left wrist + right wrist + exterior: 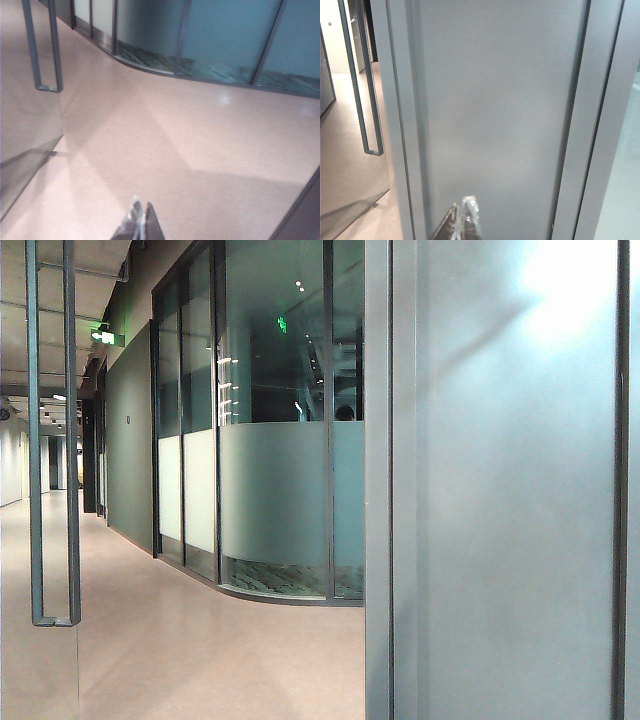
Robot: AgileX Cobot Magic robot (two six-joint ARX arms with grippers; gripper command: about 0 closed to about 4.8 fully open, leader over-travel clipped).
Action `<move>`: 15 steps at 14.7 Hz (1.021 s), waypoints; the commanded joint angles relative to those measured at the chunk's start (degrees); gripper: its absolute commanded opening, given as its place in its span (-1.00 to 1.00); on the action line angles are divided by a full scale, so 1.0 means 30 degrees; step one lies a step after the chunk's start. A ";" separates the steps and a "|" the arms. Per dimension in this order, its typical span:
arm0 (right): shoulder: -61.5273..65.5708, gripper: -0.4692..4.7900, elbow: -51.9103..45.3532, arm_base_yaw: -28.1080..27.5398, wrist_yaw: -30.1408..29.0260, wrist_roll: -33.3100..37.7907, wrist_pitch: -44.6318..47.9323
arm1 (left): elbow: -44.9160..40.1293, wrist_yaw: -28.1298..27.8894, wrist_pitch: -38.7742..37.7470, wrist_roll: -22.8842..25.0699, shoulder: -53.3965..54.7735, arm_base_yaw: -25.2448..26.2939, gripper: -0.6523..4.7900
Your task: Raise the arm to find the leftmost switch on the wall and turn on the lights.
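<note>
Switch not found in any view; no wall plate is seen, so its direction from either gripper cannot be told for certain. Right gripper (464,220) is pointed at a grey panel (495,110) close ahead, framed by dark vertical strips; only bare surface is shown ahead of it. Its fingertips are seen together, nothing clamped. Left gripper (140,225) is aimed down at the pink floor (190,150), well away from any wall, tips also closed on nothing. A glass door with a long bar handle (52,440) is seen off to the side, frosted glass partitions (270,490) beyond. Judged: the right arm is nearer a wall surface, so the switch is likely to be sought above its gripper by raising it along the panel.
</note>
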 commanded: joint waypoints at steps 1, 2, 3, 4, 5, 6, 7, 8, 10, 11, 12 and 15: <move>0.0000 -0.82 0.0087 0.0029 0.0036 0.0007 0.0299 | -0.0532 0.0007 0.1668 -0.0066 -0.0015 -0.0095 -0.78; 0.0000 -0.82 0.0087 0.0029 0.0036 0.0007 0.0291 | -0.0823 0.0007 0.2004 -0.0080 -0.0015 -0.0095 -0.78; 0.0000 -0.82 0.0087 0.0029 0.0036 0.0007 0.0291 | -0.0940 0.0015 0.2076 -0.0080 -0.0015 -0.0095 -0.78; 0.0000 -0.82 0.0087 0.0029 0.0036 0.0007 0.0299 | -0.1086 0.0007 0.2164 -0.0189 -0.0015 -0.0095 -0.78; 0.0000 -0.82 0.0087 0.0029 0.0036 0.0007 0.0299 | -0.1406 0.0007 0.2528 -0.0379 -0.0015 -0.0095 -0.78; 0.0000 -0.82 0.0087 0.0029 0.0036 0.0007 0.0291 | -0.1464 -0.0153 0.2441 -0.0423 -0.0015 -0.0095 -0.78; 0.0007 -0.82 0.0087 0.0029 0.0036 0.0007 0.0291 | -0.1464 -0.0372 0.2543 -0.0423 -0.0015 -0.0095 -0.78; 0.0000 -0.82 0.0087 0.0029 0.0036 0.0007 0.0291 | -0.1464 -0.0430 0.2586 -0.0423 -0.0015 -0.0095 -0.78; 0.0000 -0.82 0.0087 0.0029 0.0036 0.0007 0.0291 | -0.1464 -0.0415 0.2579 -0.0430 -0.0015 -0.0095 -0.78; 0.0000 -0.82 0.0087 0.0029 0.0036 0.0007 0.0291 | -0.1464 -0.0408 0.2572 -0.0437 -0.0015 -0.0095 -0.78; 0.0000 -0.82 0.0087 0.0029 0.0036 0.0007 0.0291 | -0.1464 -0.0408 0.2579 -0.0437 -0.0015 -0.0095 -0.78; 0.0000 -0.82 0.0087 0.0029 0.0036 0.0007 0.0291 | -0.1464 -0.0401 0.2594 -0.0437 -0.0015 -0.0095 -0.78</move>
